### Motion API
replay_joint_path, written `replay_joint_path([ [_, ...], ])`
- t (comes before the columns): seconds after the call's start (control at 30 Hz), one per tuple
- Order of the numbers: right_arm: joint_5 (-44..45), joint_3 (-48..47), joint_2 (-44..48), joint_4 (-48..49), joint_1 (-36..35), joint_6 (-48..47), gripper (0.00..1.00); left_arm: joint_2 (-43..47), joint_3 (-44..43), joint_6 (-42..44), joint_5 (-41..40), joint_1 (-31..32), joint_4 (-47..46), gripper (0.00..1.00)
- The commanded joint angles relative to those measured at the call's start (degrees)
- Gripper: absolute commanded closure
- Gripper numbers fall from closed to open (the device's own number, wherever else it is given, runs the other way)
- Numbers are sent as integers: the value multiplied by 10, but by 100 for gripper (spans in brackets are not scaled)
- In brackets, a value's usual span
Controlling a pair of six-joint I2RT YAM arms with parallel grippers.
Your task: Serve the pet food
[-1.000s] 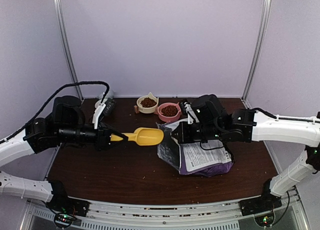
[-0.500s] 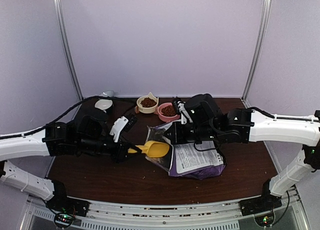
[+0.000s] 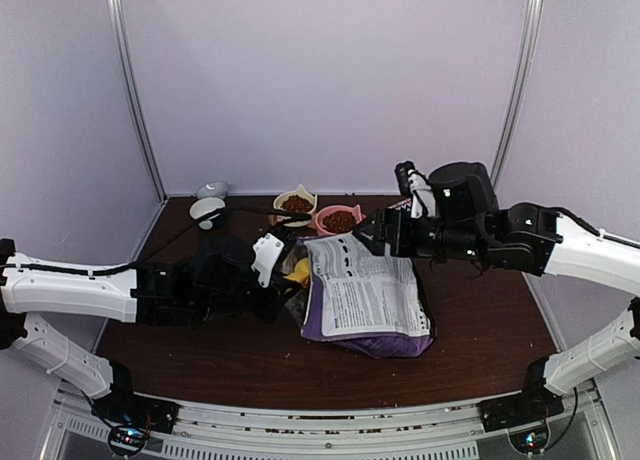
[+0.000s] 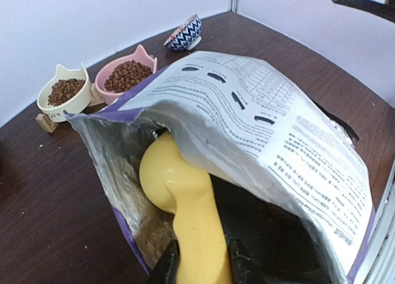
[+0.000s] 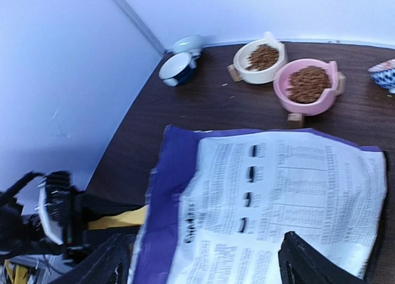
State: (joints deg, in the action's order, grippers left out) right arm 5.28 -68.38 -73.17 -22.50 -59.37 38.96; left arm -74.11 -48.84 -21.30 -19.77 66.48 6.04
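The purple bag (image 3: pixel 370 300) lies on the table with its white label up and its mouth toward the left. My left gripper (image 4: pixel 202 262) is shut on the handle of the yellow scoop (image 4: pixel 185 197), whose bowl is inside the bag's foil mouth (image 4: pixel 123 173). From above, only a bit of the scoop (image 3: pixel 297 272) shows beside the left gripper (image 3: pixel 278 285). My right gripper (image 5: pixel 207 265) hangs open above the bag (image 5: pixel 278 197), holding nothing; the top view puts the right gripper (image 3: pixel 378 236) over the bag's far edge. Pet food (image 4: pixel 126 76) fills the pink bowl and the cream bowl (image 4: pixel 63 92). The bag's inside is dark.
Behind the bag stand the cream bowl (image 3: pixel 295 204) and the pink bowl (image 3: pixel 338 220) on small wooden feet. A blue-and-white bowl (image 5: pixel 177 68) and a grey one (image 3: pixel 212 189) sit at the back left. A patterned bowl (image 4: pixel 185 32) is right of the pink one.
My left arm has pushed the scoop rightward into the bag's mouth. The right gripper has let go of the bag's edge, opened and lifted back to the right; the bag now lies flatter.
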Motion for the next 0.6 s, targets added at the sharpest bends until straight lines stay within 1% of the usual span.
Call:
replay_joint_path([
  [0.0, -12, 103, 42, -33, 116, 13, 15, -7, -3, 13, -28, -1, -107, 100],
  [0.03, -30, 131, 48, -28, 160, 22, 17, -11, -4, 11, -25, 0, -110, 100],
  [0.1, -70, 194, 55, -12, 218, 36, 24, -16, -5, 7, -20, 0, -114, 100],
  [0.2, -98, 250, 54, 11, 268, 43, 32, -19, -6, 3, -19, 0, -115, 100],
  [0.37, -134, 292, 36, 59, 305, 44, 44, -20, -6, 4, -19, 0, -115, 100],
  [0.57, -153, 292, 4, 88, 316, 32, 52, -21, -9, 10, -18, 0, -111, 100],
])
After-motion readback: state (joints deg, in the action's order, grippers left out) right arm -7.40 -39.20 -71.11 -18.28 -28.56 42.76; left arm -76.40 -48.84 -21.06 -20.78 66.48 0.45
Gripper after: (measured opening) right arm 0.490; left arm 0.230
